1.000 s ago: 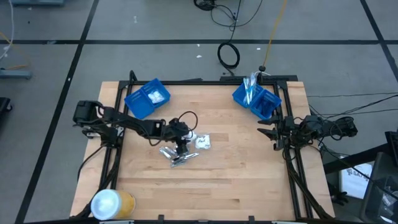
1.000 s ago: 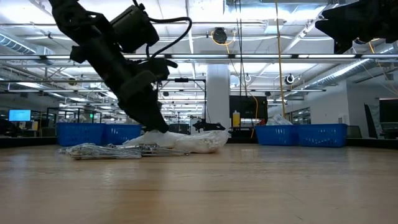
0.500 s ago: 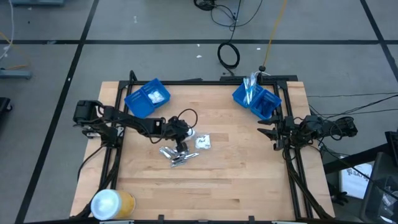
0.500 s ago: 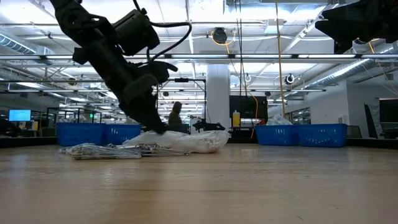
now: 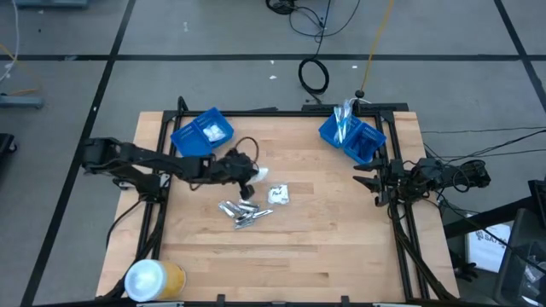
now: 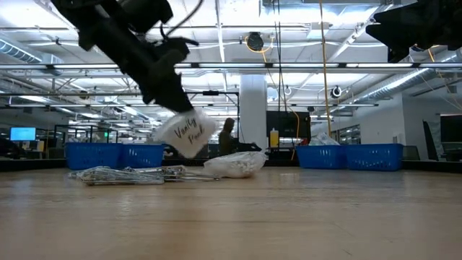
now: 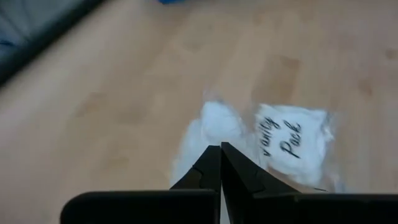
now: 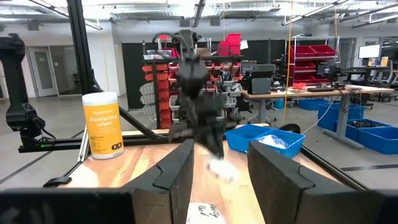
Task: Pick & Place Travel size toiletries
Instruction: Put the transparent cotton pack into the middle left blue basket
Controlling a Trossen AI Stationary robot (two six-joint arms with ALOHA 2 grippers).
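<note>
My left gripper (image 5: 249, 181) is shut on a small white packet printed "Vanity Pack" (image 6: 186, 133), above the table's middle. The packet also shows in the left wrist view (image 7: 289, 144). Below it, several short silver tubes (image 5: 243, 211) lie flat on the wood, and they also show in the low view (image 6: 123, 174). Another white packet (image 5: 279, 194) lies flat beside them. My right gripper (image 5: 368, 181) is open and empty at the table's right edge, and shows in its own wrist view (image 8: 221, 152). My left gripper pinches the packet's upper edge (image 7: 214, 132) between its two shut fingers. The fingers slant down from the table's left side. The packet hangs tilted below the fingers (image 6: 172, 101), lifted clear of the table.
One blue bin (image 5: 202, 134) with white packets stands at the far left. A second blue bin (image 5: 351, 136) stands at the far right. A yellow-and-white roll (image 5: 153, 278) stands at the near left corner. Bare wood lies along the near edge.
My left gripper has risen from the pile and gone a little toward the table's far edge, and has now shut. The white packet has come up with it and now hangs clear of the table. The tubes and the other packet have stayed where they were.
</note>
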